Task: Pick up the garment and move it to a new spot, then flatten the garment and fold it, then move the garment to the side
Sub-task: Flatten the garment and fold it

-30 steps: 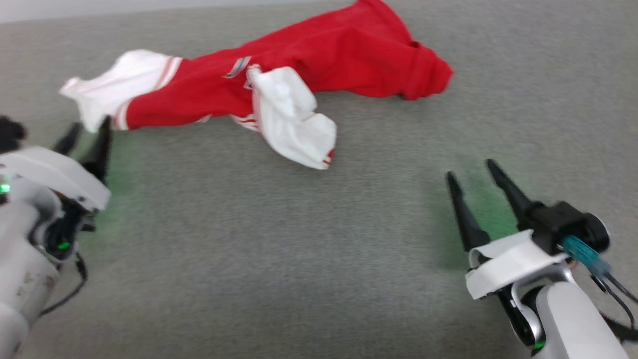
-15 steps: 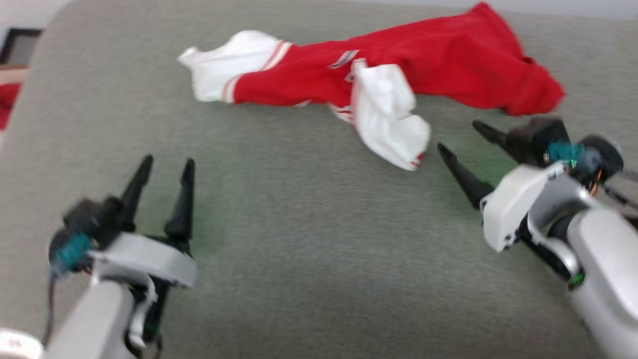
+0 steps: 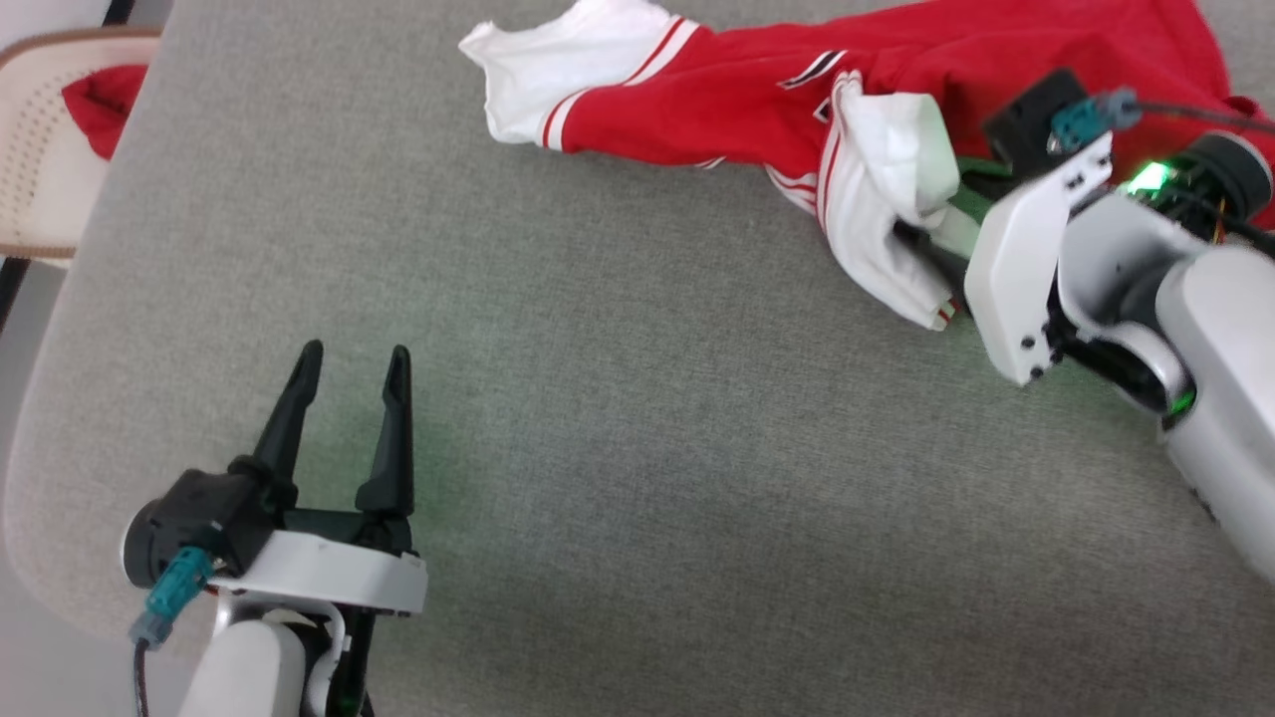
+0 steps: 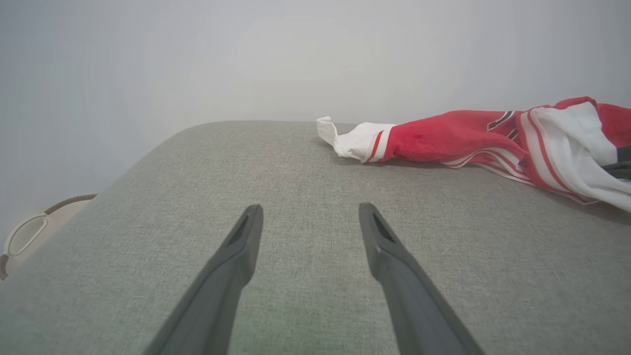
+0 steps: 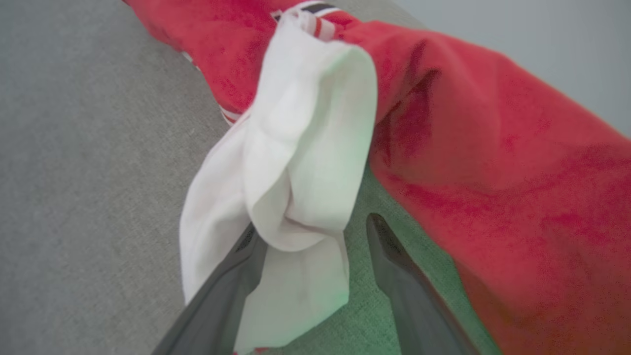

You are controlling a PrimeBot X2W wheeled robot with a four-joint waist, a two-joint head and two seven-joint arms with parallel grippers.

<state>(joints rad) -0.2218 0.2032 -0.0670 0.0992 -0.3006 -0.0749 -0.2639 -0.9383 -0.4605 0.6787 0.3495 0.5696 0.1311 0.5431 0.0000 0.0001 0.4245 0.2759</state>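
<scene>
Starting pickup: right gripper (image 5: 315, 226) open astride a sleeve of the garment (image 3: 737, 95), no grip yet; left gripper (image 3: 356, 351) open, well clear. Move, flatten, fold all pending.

The shirt (image 3: 737, 100) went off the top edge of the head view, so its far part could not be seen. The fingers of the right gripper (image 5: 313, 224) hid behind its white cover (image 3: 1026, 269) and the white sleeve (image 3: 887, 229) in that view. The left edge cut the basket (image 3: 35, 149), and the table (image 3: 598, 448) hid part of the red cloth (image 3: 100, 100). The right wrist view was blurry, and the sleeve covered one fingertip.
</scene>
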